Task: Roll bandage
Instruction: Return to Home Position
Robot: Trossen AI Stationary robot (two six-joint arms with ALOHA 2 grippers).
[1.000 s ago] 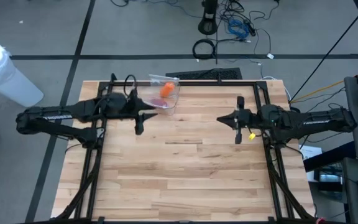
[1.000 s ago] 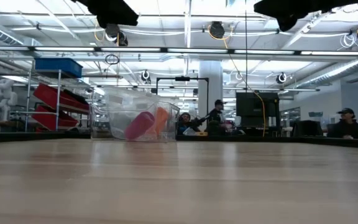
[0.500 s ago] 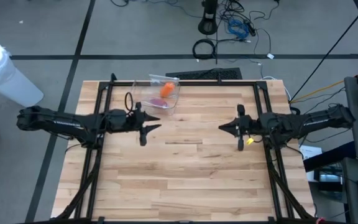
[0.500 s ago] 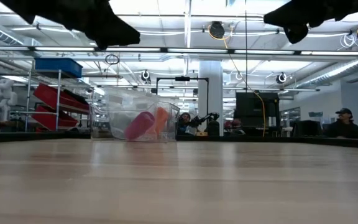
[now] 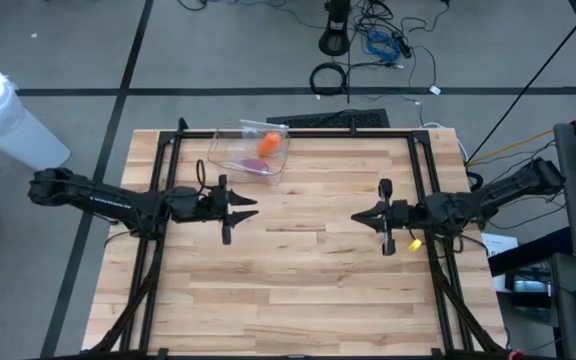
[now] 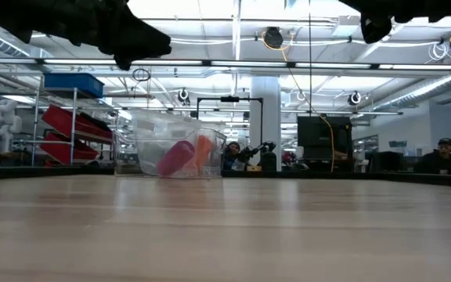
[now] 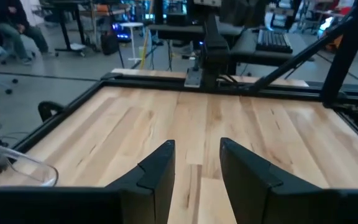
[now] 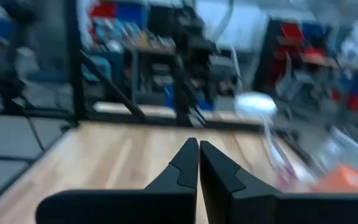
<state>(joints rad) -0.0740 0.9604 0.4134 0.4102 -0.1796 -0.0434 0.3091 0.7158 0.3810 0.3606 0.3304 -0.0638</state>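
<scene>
Grey floor surrounds a pale wooden table (image 5: 298, 290), with a white drum (image 5: 8, 115) standing off its far-left corner. Over the table's left side the left gripper (image 5: 248, 207) hangs clear of the wood, its fingers (image 7: 160, 168) parted with nothing between them. Near it, toward the back edge, stands a clear bin (image 5: 230, 150). The pink bandage roll (image 6: 176, 157) lies inside it, beside an orange item (image 6: 202, 149). Over the right side, well apart from the bin, the right gripper (image 5: 360, 215) points toward the left one, its fingers (image 8: 182, 168) pressed together on nothing. A person (image 6: 443, 157) sits in the room far behind the table.
</scene>
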